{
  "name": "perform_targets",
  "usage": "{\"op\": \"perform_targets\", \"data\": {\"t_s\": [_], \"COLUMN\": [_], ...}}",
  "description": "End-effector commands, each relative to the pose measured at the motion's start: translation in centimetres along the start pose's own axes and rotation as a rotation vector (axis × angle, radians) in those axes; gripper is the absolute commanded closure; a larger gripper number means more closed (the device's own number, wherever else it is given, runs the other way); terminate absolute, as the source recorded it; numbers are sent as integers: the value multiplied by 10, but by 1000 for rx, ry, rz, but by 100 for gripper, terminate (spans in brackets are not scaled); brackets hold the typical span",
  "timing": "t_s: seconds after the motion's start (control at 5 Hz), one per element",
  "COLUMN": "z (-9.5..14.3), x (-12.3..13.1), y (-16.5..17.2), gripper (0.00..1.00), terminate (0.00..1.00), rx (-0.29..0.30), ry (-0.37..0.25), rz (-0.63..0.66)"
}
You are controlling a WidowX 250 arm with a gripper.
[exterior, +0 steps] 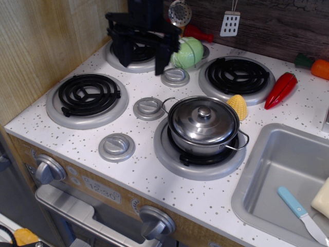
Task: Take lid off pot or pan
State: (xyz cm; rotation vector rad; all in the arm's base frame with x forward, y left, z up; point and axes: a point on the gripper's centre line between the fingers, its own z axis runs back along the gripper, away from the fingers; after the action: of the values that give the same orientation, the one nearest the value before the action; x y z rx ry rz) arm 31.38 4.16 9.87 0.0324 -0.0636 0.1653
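Tool (140, 54) of mine hangs with its jaws spread wide and empty over the back-left burner, at about ten o'clock from the pot (204, 126), which sits on the front-right burner with the lid (202, 120) closed on it. I judge the small, slick knob (204, 112) the main risk: closing off-centre could let it slip free or drag the light pot off its burner. Coming across low, I might also clip the green cabbage (186, 52) or a stove dial (175, 76).

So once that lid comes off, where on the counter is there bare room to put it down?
The widest bare patch is the speckled counter in front of the pot, between the sink and the front dial. The empty front-left burner is also free. It is crowded behind: the gripper, green ball, corn and pepper.
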Motion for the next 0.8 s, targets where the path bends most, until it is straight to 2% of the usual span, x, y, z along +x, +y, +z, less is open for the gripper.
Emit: {"op": "perform_targets", "data": {"t_s": [0.0, 0.2, 0.6], "z": [25, 3, -33], "x": [-6, -6, -3], "y": [-55, -84, -92], "gripper": [0, 0, 0], "terminate": [0, 0, 0], "rx": [-26, -50, -106], "ry": [-88, -158, -170], "rz": [-22, -25, -53]}}
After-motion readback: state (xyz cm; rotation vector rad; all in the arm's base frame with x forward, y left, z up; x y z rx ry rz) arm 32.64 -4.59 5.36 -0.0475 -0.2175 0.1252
